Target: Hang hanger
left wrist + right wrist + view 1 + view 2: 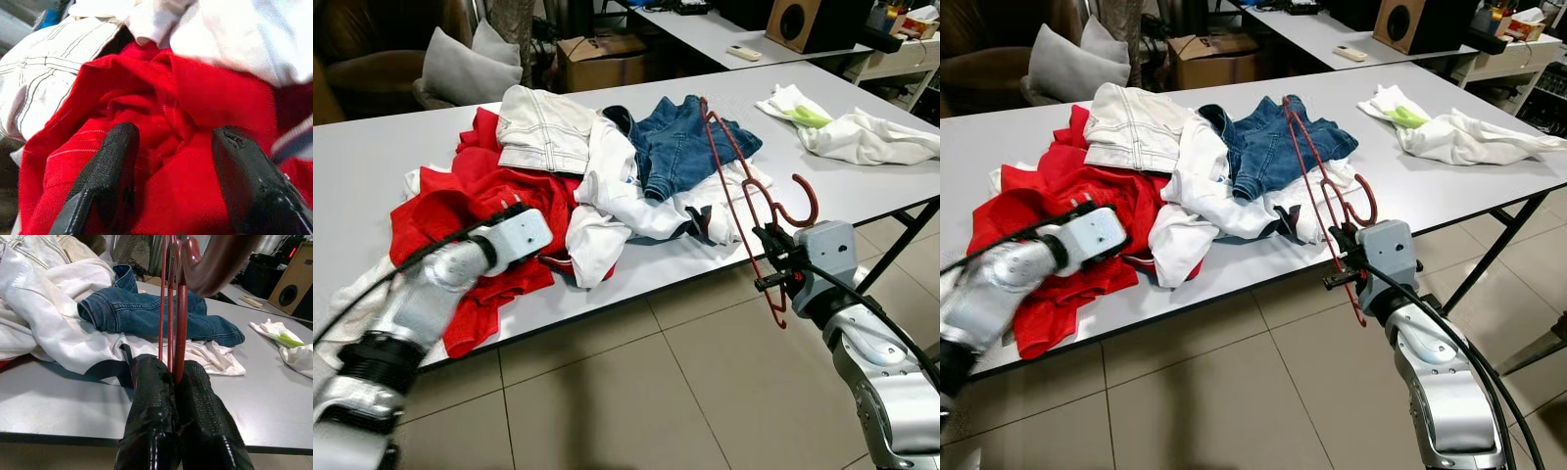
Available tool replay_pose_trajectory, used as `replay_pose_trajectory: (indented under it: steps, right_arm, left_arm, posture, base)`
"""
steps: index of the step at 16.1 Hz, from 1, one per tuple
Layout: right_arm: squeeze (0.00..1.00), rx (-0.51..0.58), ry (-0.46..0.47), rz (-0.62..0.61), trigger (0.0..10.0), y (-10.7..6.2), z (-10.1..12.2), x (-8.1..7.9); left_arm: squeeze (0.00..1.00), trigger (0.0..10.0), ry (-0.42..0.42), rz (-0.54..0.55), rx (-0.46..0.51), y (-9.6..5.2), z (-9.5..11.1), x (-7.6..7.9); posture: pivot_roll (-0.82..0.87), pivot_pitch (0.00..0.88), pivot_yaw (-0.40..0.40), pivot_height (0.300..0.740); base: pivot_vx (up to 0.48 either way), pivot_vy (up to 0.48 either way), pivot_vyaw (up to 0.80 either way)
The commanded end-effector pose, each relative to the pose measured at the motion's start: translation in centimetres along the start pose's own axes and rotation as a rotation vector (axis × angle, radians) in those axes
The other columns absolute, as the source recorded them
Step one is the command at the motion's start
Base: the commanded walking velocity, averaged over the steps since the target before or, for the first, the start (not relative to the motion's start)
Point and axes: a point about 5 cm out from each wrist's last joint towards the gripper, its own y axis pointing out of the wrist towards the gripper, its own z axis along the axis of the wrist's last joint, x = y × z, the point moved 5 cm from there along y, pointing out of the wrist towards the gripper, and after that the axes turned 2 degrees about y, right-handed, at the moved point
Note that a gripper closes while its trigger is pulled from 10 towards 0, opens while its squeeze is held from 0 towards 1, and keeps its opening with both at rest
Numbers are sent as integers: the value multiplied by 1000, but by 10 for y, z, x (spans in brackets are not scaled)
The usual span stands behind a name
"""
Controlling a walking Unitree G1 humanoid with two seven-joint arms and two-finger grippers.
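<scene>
A dark red wire hanger (734, 186) stands tilted over the front edge of the grey table (372, 157), its hook (800, 211) curling to the right. My right gripper (171, 369) is shut on the hanger's lower wires, just off the table's front edge. My left gripper (171, 142) is open, its two fingers spread over the crumpled red garment (470, 196) at the left of the clothes pile, with nothing held between them.
The pile also holds a cream jacket (543, 127), a white shirt (617, 191) and blue denim shorts (680, 142). A white and green cloth (852, 132) lies at the table's right. Behind stand a cardboard box (602, 59), a cushion (465, 69) and a speaker (793, 22).
</scene>
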Motion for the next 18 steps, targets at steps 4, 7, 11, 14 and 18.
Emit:
replay_pose_trajectory:
  steps: [4,7,11,14,18]
  right_arm:
    - [0,12,-9,-7,10000,0,5,5]
    - [0,11,-9,-10,10000,-1,5,6]
    - [0,15,-9,-8,10000,0,5,5]
    - [0,21,-10,-2,10000,1,7,3]
    - [0,26,-7,-3,10000,2,8,3]
  left_arm:
    - [0,10000,-10,-176,72,-22,9,9]
    - [0,10000,-23,-223,105,-26,16,16]
    - [0,10000,19,-77,18,-8,7,6]
    - [0,10000,45,-72,-39,5,2,18]
    - [0,10000,77,37,-22,13,8,6]
  posture:
    - [-160,0,-19,740]
    - [-160,0,-19,740]
    - [-160,0,-20,740]
    - [-160,0,-20,740]
    - [-164,0,-21,740]
  base:
    - [0,0,0]
    - [0,0,0]
    - [0,0,0]
    - [0,0,0]
    - [0,0,0]
